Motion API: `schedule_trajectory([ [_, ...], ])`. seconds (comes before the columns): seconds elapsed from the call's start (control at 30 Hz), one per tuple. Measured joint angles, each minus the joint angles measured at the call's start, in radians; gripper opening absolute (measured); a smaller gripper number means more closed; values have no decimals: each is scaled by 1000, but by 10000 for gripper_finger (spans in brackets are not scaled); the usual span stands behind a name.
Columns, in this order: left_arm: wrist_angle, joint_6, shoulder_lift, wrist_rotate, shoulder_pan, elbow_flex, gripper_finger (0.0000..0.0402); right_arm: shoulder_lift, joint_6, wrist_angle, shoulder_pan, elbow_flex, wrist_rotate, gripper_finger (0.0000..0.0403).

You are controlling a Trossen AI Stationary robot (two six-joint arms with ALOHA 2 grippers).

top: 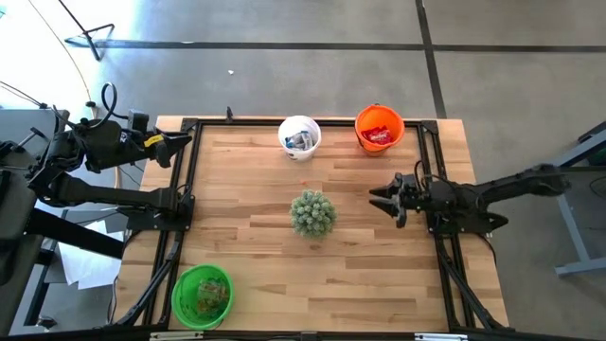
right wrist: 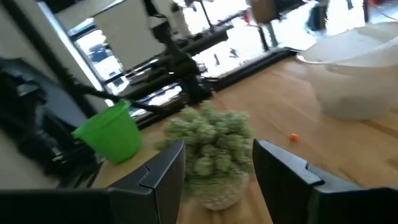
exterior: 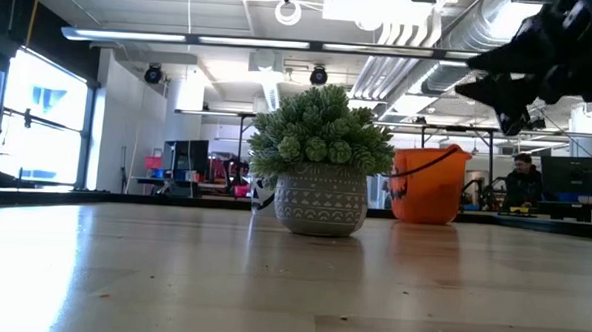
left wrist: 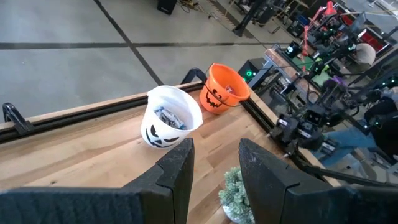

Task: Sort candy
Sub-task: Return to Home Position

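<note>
Candy lies in three buckets: blue-and-white wrappers in the white bucket [top: 300, 134] [left wrist: 168, 118], red packets in the orange bucket [top: 379, 126] [left wrist: 222, 96], and small pieces in the green bucket [top: 202, 296] [right wrist: 112, 134]. One tiny orange piece [top: 303, 183] [right wrist: 293, 137] lies on the table between the white bucket and the plant. My right gripper [top: 383, 201] [right wrist: 217, 165] is open, above the table to the right of the plant, pointing at it. My left gripper [top: 182, 142] [left wrist: 214, 162] is open and waits over the far left corner.
A green spiky plant in a patterned pot [top: 312, 213] [exterior: 321, 172] stands mid-table, right in front of my right gripper. Black rails [top: 189, 189] run along the table's left, right and far edges. Bare wood lies near the front edge, right of the green bucket.
</note>
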State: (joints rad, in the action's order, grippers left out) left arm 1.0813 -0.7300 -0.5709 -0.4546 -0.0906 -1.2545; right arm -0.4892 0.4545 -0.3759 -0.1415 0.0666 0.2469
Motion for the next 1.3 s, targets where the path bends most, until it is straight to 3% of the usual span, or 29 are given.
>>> schedule_trajectory([
  [0.27, 0, 0, 0, 0, 0, 0, 117, 0, -204, -116, -175, 0, 16, 183],
  [0.43, 0, -1, 0, 0, 0, 0, 117, 0, -256, -126, -223, 0, -68, 183],
  [0.7, 0, -2, 0, 0, 0, 0, 117, 0, -330, -77, -254, 0, -85, 183],
  [1.07, 0, -2, 0, 0, 0, 0, 117, 0, -97, -68, -254, 0, -127, 183],
  [1.3, 0, -1, 0, 0, 0, 0, 117, 0, -93, -68, -254, 0, -127, 183],
])
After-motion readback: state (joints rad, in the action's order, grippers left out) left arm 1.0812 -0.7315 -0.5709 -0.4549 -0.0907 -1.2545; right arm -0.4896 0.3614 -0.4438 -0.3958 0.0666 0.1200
